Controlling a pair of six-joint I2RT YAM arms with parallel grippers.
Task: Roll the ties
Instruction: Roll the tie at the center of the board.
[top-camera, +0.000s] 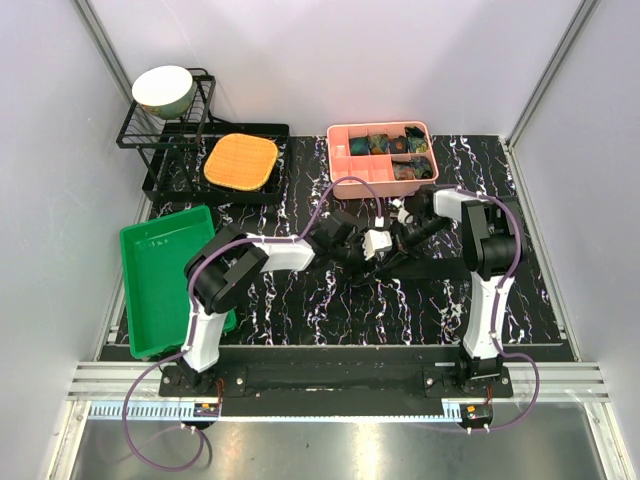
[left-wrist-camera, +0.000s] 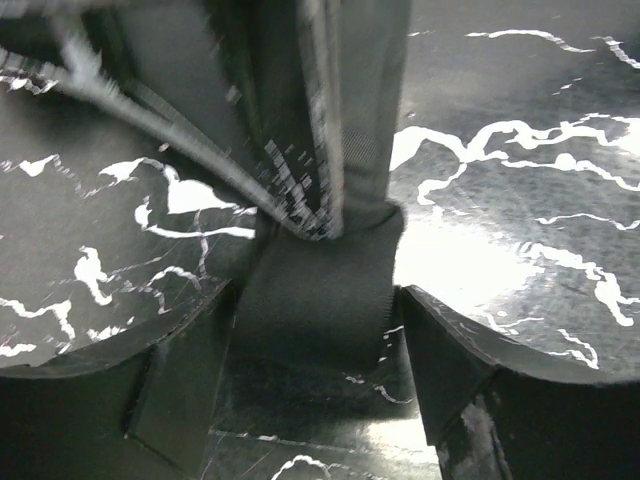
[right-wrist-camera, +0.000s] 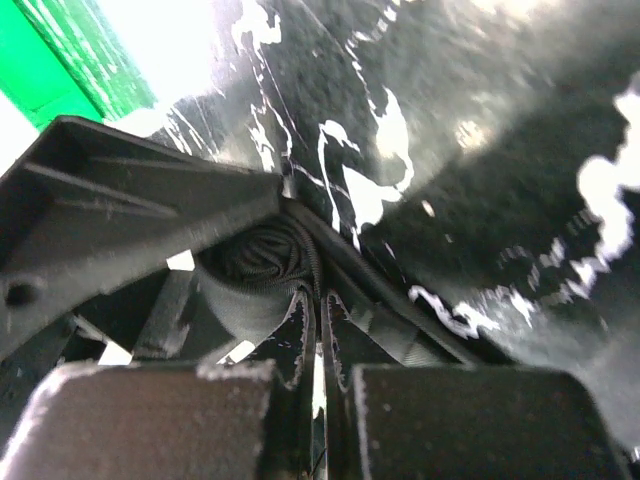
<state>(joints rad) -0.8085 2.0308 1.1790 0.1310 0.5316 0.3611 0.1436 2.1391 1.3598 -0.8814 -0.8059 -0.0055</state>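
Meeting over the middle of the black, white-veined tabletop (top-camera: 330, 310), the left gripper (top-camera: 358, 252) and right gripper (top-camera: 395, 243) crowd together in the top view. The dark tie (top-camera: 435, 272) lies flat from them toward the right arm's side. Bare tabletop lies open in front of them, the green tray (top-camera: 135, 300) lines the left edge, and the pink bin (top-camera: 335, 160) sits at the far edge. From the left wrist, the fingers (left-wrist-camera: 150, 400) squeeze a soft, matte woven roll of the tie from both sides, its loose strip running away up the frame. From the right wrist, the roll shows end-on as a tight spiral, and that gripper's blocky fingers (right-wrist-camera: 480, 420) are pressed nearly together on a thin fold of the fabric.
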